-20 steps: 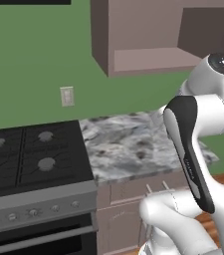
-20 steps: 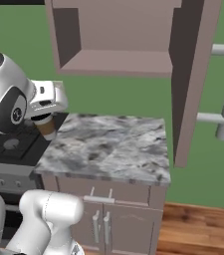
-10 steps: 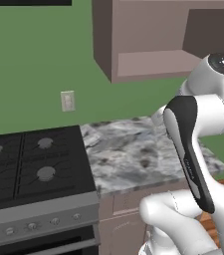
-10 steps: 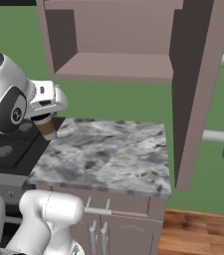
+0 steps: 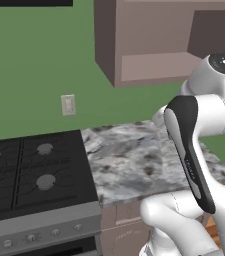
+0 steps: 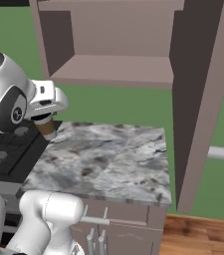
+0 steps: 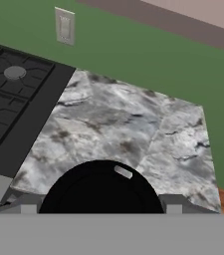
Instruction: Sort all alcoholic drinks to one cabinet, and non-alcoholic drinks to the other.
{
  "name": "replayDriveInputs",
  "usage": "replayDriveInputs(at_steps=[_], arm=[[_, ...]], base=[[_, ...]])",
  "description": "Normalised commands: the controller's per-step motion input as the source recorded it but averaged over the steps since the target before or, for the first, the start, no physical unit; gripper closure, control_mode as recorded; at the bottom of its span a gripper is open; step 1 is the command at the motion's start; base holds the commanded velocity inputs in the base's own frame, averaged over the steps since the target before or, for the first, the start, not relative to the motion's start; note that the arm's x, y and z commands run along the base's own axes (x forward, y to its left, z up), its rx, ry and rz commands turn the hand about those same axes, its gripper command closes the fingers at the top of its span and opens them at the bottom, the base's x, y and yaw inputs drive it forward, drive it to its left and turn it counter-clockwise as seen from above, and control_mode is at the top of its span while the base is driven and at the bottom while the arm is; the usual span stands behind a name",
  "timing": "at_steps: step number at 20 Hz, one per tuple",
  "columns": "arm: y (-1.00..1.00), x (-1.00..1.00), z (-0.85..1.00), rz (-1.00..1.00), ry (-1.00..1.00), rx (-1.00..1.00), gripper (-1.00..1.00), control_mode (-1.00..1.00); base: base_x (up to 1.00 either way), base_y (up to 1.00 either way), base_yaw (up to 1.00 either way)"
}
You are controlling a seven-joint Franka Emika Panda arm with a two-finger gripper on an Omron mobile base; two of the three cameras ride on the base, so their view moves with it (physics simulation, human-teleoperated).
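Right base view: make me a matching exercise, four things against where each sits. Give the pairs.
Things:
1. cup
2. cabinet
3. stove
4. cabinet door

Places:
A. swung open at the right
B. on the wall above the counter
C. held in the gripper
D. left of the counter

Pairs: 1-C, 2-B, 3-D, 4-A

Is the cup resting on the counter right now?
Apart. The right base view shows the cup hanging under the gripper, clear of the counter.
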Motion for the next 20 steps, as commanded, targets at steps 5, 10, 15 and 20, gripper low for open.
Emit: replayDriveInputs(at_steps=[5, 10, 15, 20], arm=[[0.00, 0.00, 0.00, 0.00, 0.00, 0.00, 1.00, 1.00], [0.00, 0.00, 0.00, 0.00, 0.00, 0.00, 1.00, 1.00], [0.00, 0.00, 0.00, 0.00, 0.00, 0.00, 1.00, 1.00], [0.00, 0.00, 0.00, 0.00, 0.00, 0.00, 1.00, 1.00]], base=[[0.35, 0.00, 0.00], [0.41, 0.00, 0.00], [0.46, 0.00, 0.00], [0.48, 0.00, 0.00]])
